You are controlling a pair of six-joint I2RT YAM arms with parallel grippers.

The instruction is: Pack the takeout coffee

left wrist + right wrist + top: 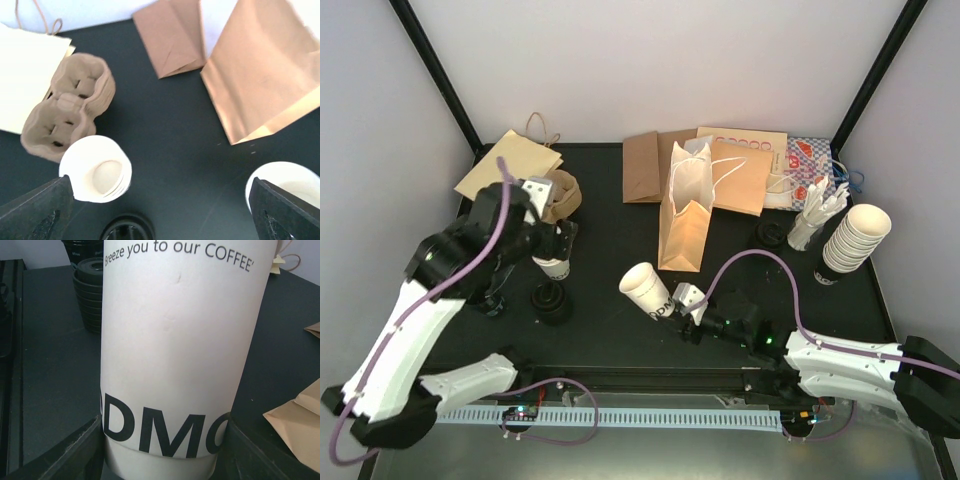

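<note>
Left claw [160, 200] is spread wide open with nothing in it, pointing down at a slant. A lidless paper cup [96, 170] stands upright right under it, well below the fingers. The stack of black lids [552, 302] sits just nearside of that cup.

Right claw [162, 450] is clamped on the other cup [646, 287], which is tipped with its mouth facing far-left. That arm is stretched low over the counter [610, 240], near the standing paper bag [684, 215].

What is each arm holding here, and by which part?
Right gripper holds the printed cup, fingers on its lower wall at the big lettering. Left gripper is open and holds nothing.
</note>
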